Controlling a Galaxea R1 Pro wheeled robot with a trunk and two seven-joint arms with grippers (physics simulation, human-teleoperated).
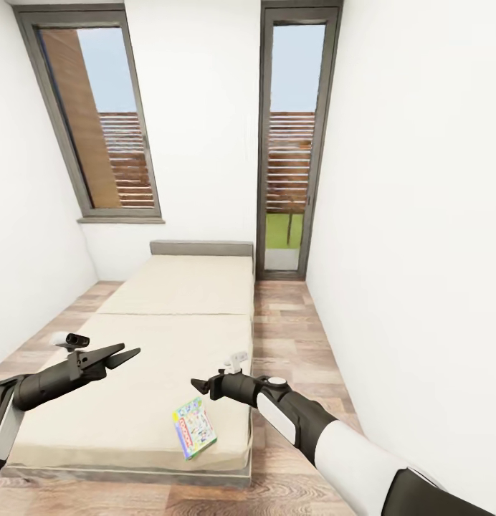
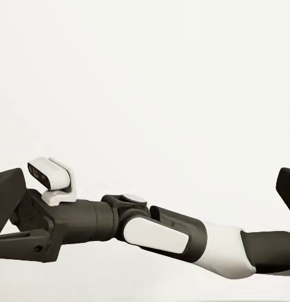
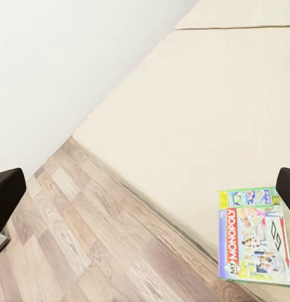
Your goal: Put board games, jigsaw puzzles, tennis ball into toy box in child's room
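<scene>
One board game, a white-green Monopoly box (image 1: pixel 194 428), lies flat near the foot corner of the bed (image 1: pixel 169 330) on the beige mattress. My right gripper (image 1: pixel 200 388) hovers open just above and behind the box. The right wrist view looks down past its fingers (image 3: pixel 6 198) at the Monopoly box (image 3: pixel 255 236) by the mattress edge (image 3: pixel 214 113). Over the bed's left half my left gripper (image 1: pixel 127 354) is open and empty; between its fingertips (image 2: pixel 286 189) my right forearm (image 2: pixel 157 233) shows. The table, toy box, jigsaw puzzles and tennis ball are out of view.
A strip of wood-plank floor (image 1: pixel 291 344) runs between the bed and the white right wall (image 1: pixel 420 251). A grey headboard (image 1: pixel 201 248) stands at the far end, with a window (image 1: pixel 97 122) and a glass door (image 1: pixel 287 143) behind it.
</scene>
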